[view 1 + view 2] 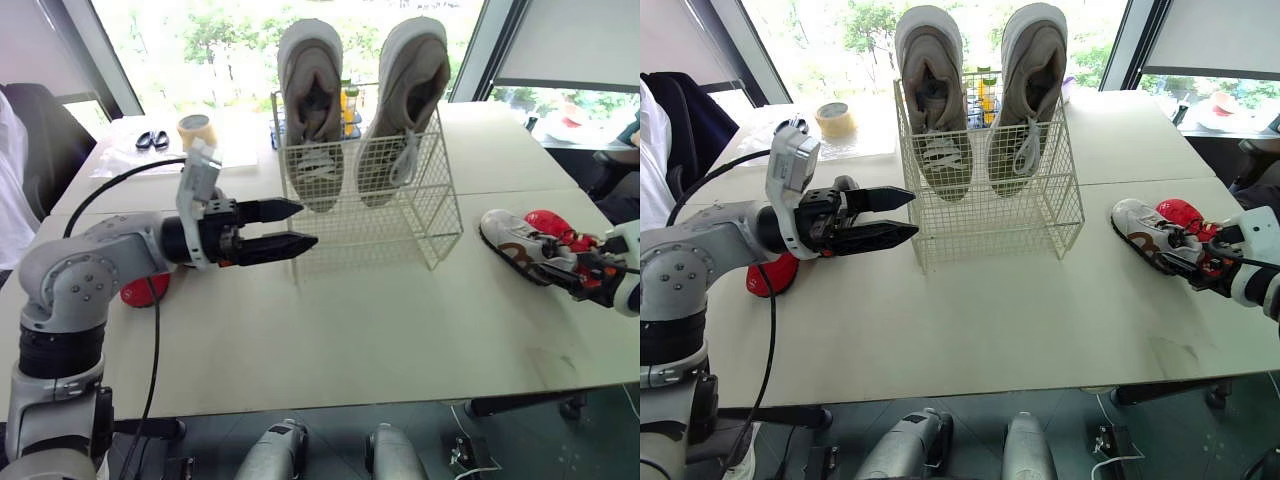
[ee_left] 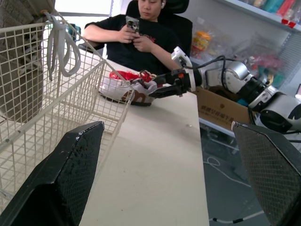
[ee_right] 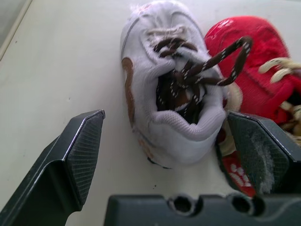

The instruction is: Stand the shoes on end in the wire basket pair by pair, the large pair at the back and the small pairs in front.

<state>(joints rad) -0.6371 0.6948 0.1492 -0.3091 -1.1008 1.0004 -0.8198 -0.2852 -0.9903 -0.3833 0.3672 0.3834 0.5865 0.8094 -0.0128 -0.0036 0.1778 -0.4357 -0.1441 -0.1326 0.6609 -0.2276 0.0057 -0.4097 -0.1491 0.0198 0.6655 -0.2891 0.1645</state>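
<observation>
Two large sneakers stand at the wire basket's back; its front is bare. Your right tool, spread apart, straddles the white shoe on the surface; left tool apart, empty.

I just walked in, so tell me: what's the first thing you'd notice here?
Two big grey shoes standing on end at the back of the wire basket catch the eye first. On the right, the right gripper sits open around a small white shoe, a red shoe beside it. The left gripper hangs open near the basket's left front.
</observation>
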